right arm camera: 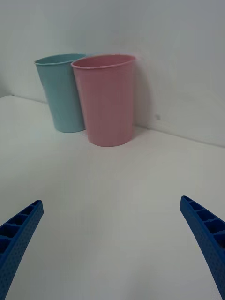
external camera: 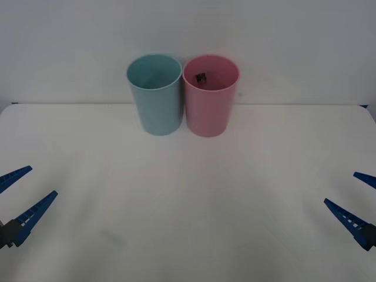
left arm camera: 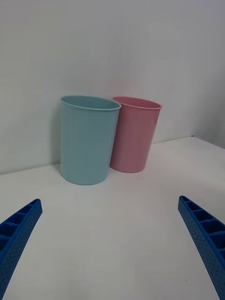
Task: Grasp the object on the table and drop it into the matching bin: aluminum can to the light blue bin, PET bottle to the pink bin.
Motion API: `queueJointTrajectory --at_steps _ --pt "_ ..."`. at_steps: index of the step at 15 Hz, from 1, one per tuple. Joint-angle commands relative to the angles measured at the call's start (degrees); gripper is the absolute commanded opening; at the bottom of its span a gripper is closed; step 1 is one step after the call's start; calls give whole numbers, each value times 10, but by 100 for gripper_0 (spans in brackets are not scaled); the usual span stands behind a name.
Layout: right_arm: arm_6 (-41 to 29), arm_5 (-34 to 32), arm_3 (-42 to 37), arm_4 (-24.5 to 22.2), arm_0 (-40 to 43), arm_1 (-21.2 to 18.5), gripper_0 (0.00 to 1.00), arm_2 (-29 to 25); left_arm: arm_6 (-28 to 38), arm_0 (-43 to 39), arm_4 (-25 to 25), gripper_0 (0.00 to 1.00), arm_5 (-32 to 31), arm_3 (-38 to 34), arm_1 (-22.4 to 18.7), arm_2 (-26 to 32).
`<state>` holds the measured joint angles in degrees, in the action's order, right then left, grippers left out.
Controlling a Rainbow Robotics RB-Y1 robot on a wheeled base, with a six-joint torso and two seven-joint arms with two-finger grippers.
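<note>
Resting inside the pink bin (external camera: 210, 111), the PET bottle (external camera: 201, 77) shows as a small dark shape below the rim, so the drop looks done and correct by material. The light blue bin (external camera: 155, 100) stands just beside it, at the far edge of the table (external camera: 188, 223). The left gripper (external camera: 28, 191) and right gripper (external camera: 351, 191) hover high at opposite near edges, fingers spread and holding nothing, well apart from the bins, likely parked clear

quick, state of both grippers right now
Left gripper: open, holding nothing, high above the table's left edge.
Right gripper: open, holding nothing, high above the right edge.
</note>
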<state>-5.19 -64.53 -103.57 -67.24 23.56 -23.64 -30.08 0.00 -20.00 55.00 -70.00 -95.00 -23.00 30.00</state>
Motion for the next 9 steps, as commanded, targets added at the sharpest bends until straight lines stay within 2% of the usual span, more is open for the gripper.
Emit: queueJointTrajectory --at_steps 1,9 --pt "-2 3 1 0 0 0 100 -3 0 0 0 100 0 0 0 0" --pt "-2 3 1 0 0 0 100 -3 0 0 0 100 0 0 0 0"
